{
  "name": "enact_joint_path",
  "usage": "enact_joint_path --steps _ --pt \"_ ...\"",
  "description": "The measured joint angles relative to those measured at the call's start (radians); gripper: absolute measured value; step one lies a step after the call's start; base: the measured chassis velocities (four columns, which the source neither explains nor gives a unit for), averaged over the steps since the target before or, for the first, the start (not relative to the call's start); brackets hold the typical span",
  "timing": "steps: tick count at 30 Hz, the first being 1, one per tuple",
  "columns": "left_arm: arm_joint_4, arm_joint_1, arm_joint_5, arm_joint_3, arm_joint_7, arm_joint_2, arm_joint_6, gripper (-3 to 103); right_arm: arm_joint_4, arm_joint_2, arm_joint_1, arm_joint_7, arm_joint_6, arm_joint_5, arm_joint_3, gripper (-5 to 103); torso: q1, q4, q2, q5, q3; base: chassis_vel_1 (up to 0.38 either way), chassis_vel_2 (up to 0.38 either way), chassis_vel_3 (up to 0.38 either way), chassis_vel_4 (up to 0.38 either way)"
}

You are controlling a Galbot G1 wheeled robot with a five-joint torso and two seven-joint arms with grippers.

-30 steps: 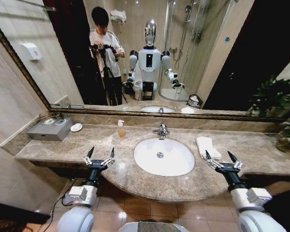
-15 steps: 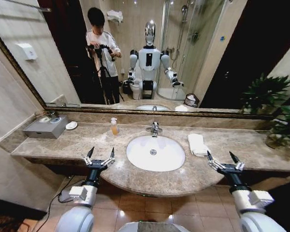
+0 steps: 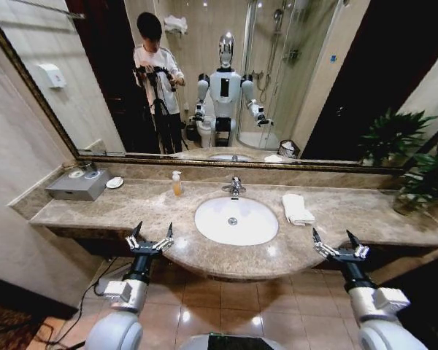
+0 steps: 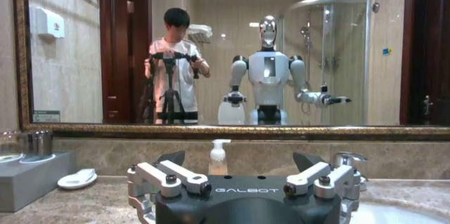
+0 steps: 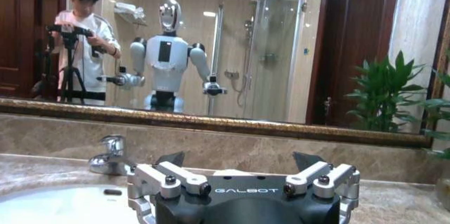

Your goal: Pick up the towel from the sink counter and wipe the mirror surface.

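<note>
– Beige mottled marble sink counter [image 3: 131, 208], folded white towel [image 3: 298, 208] right of the oval basin [image 3: 236, 220].
– Grippers?
– Left gripper [image 3: 151, 236] and right gripper [image 3: 340, 243] both spread, empty, at the front edge.

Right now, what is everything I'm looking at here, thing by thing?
Counter: one, mottled beige-brown, along the wall.
Basin: one, white oval, set mid-counter.
Tap: one, chrome, behind the basin.
Towel: one, white, folded, on the counter to the basin's right.
Soap bottle: one, amber, left of the tap.
Grey box: one, at the counter's far left.
Small dish: one, white, beside the box.
Mirror: one, wide, dark-gold frame, above the counter.
Plant: one, green, far right.
Left hand: open, in front of the counter.
Right hand: open, in front of the counter's right side.
</note>
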Motion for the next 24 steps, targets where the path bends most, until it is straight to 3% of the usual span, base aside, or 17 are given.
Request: enact_joint_path --steps 24 --pt "0.0 0.0 0.0 0.0 0.0 0.0 0.0 100 -0.023 0.011 -0.04 -0.038 0.059 -0.038 0.002 100 0.0 0.0 0.0 0.0003 0.0 0.082 -0.136 -0.082 0.141"
